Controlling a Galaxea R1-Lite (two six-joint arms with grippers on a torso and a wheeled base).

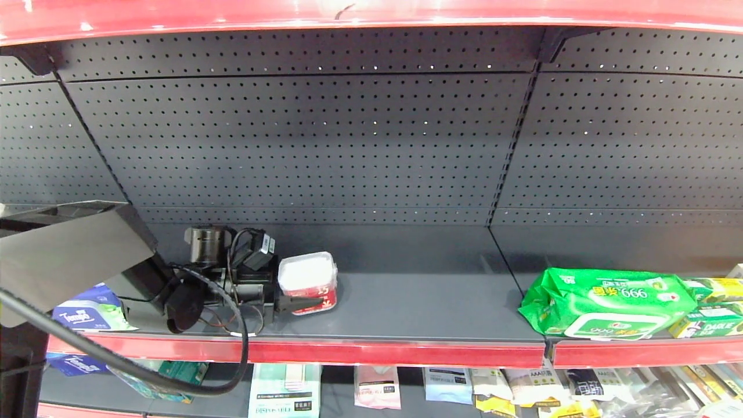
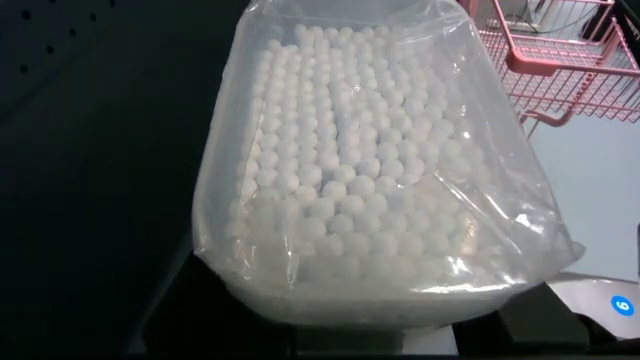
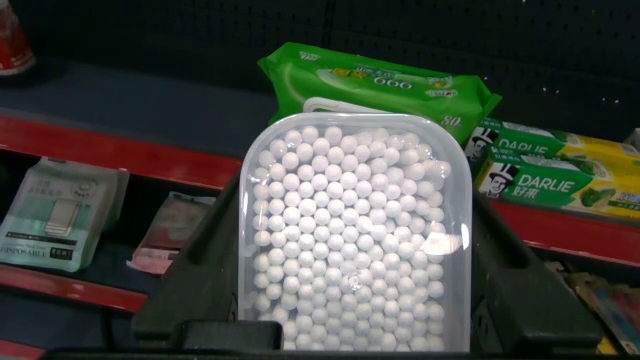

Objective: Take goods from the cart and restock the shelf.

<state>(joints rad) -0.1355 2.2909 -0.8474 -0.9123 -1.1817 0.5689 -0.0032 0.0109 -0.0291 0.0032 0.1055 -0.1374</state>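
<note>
A clear tub of cotton swabs (image 1: 307, 281), with a white top and a red label, is at the left of the grey shelf board (image 1: 418, 302). My left gripper (image 1: 293, 293) is shut on it; up close the tub (image 2: 360, 170) shows its film wrap. I cannot tell whether it rests on the board. A second clear tub of swabs (image 3: 355, 230) sits between the black fingers (image 3: 195, 275) of my right gripper (image 3: 355, 300), which is shut on it, in front of the shelf's right part.
A green wipes pack (image 1: 606, 302) and green toothpaste boxes (image 1: 708, 316) lie at the shelf's right. A blue tissue pack (image 1: 90, 313) sits at the far left. The red shelf lip (image 1: 377, 350) fronts the board. Packets sit on the lower shelf. The pink cart (image 2: 560, 50) stands behind.
</note>
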